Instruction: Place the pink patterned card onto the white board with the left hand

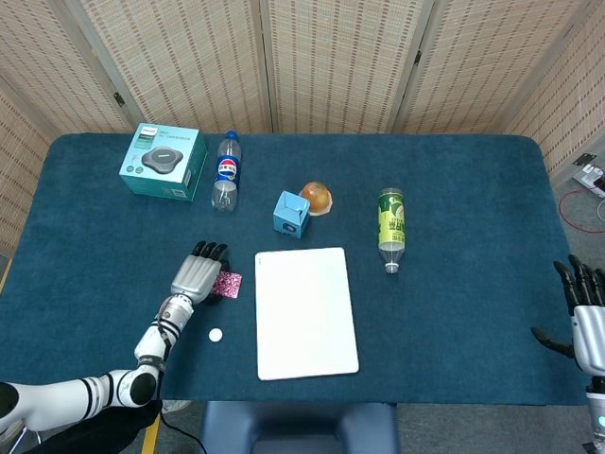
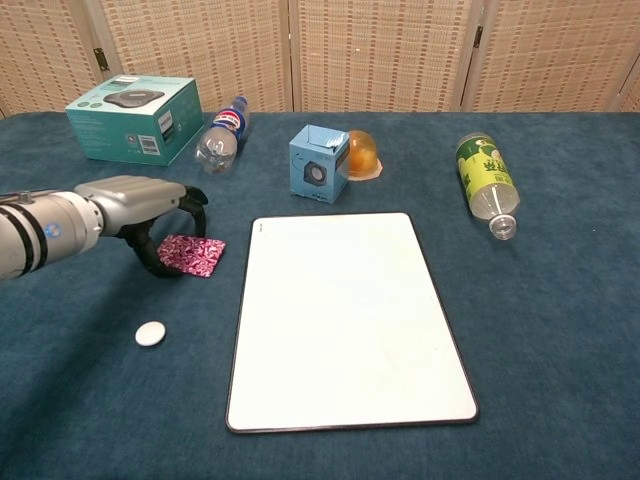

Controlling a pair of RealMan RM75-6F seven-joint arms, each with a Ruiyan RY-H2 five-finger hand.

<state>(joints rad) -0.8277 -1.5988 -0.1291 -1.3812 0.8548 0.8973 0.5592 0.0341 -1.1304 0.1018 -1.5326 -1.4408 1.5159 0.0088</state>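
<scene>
Left hand point(image 2: 150, 215) pinches the pink card point(image 2: 193, 254) at mid-left of frame, just left of the white board point(image 2: 345, 320); grasp looks secured, next carry it rightward over the board

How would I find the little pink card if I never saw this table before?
Start at the big white board lying flat in the middle of the blue table. Look just off its upper left corner, where the robot's left hand is holding the pink patterned card. It is the only pink, flat thing; the small white disc nearby is round and plain.
</scene>
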